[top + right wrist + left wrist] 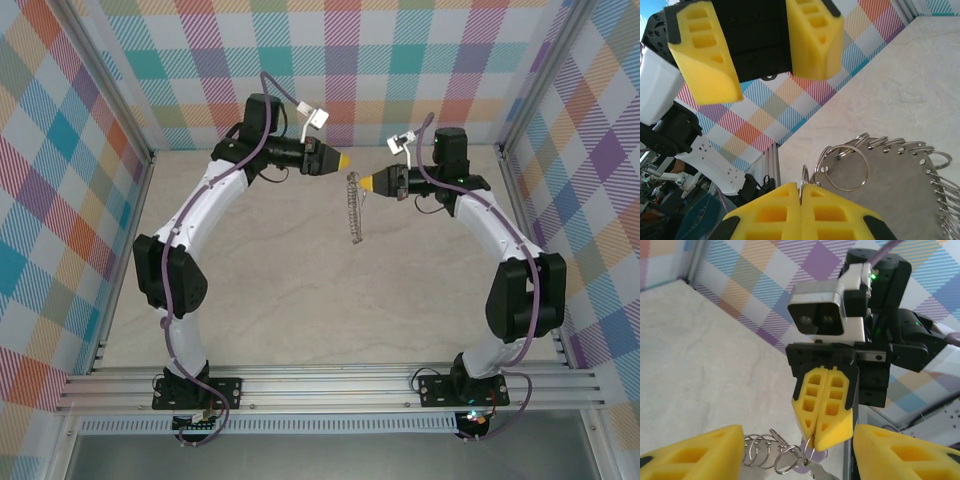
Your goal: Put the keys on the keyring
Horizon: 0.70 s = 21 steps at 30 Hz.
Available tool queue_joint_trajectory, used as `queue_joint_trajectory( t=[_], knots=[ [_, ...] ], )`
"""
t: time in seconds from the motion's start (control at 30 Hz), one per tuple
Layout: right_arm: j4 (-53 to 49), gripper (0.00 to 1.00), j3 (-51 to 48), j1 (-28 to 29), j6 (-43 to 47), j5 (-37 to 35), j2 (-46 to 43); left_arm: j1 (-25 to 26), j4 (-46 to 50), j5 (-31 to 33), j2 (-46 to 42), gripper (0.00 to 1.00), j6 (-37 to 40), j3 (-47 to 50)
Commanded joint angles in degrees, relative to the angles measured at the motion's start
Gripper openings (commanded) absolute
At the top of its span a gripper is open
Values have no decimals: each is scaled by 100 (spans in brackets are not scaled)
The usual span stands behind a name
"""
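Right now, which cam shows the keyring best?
Right wrist: the keyring is close and large, its rings clear one by one. Top external shows it small and thin beside the right gripper. Left wrist catches a few rings at its bottom edge.

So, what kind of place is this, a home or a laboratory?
Probably a robot test cell in a laboratory: a left arm and a right arm bolted to an aluminium rail, a pale table, and checked panels enclosing it on three sides.

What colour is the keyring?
The keyring is silvery grey metal; it shows best in the right wrist view.
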<state>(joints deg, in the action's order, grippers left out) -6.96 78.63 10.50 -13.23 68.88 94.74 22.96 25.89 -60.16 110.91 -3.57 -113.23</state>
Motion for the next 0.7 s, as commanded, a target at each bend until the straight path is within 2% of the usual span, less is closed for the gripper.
queue_joint_trajectory(
  t=[0.0,0.1,0.67],
  knots=[
    [317,0,266,-22,-93,370,94,-46,360,-550,104,39,135,-249],
    [429,0,335,-22,-200,417,183,-37,360,-667,154,32,134,-253],
    [503,0,390,-24,-267,495,203,217,476,-688,421,30,225,-401]
  ],
)
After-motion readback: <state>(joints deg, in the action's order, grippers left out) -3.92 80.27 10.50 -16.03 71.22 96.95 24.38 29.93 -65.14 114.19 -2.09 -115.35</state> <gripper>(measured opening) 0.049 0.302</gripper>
